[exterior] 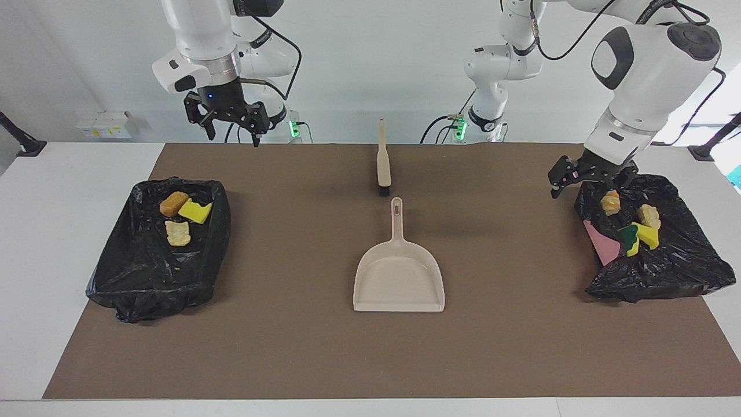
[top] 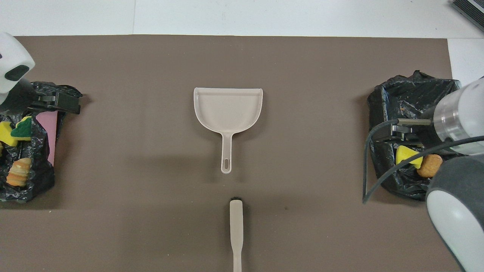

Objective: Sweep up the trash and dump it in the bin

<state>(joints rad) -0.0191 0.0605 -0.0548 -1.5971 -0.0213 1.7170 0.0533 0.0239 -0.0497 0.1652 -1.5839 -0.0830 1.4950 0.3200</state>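
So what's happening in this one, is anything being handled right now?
Nothing is held. The left end effector, open, hangs over the edge of the bin at the left arm's end. The right end effector, open, waits in the air near the other bin. The trash lies in both bins. The dustpan and brush lie untouched mid-table.

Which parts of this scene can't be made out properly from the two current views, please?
- Overhead view: the right arm's bin is partly covered by that arm; its beige lump is hidden.
- Overhead view: the left arm's bin and the brush handle are cut off by the frame edge.
- Facing view: the pink sheet is half buried in the liner.
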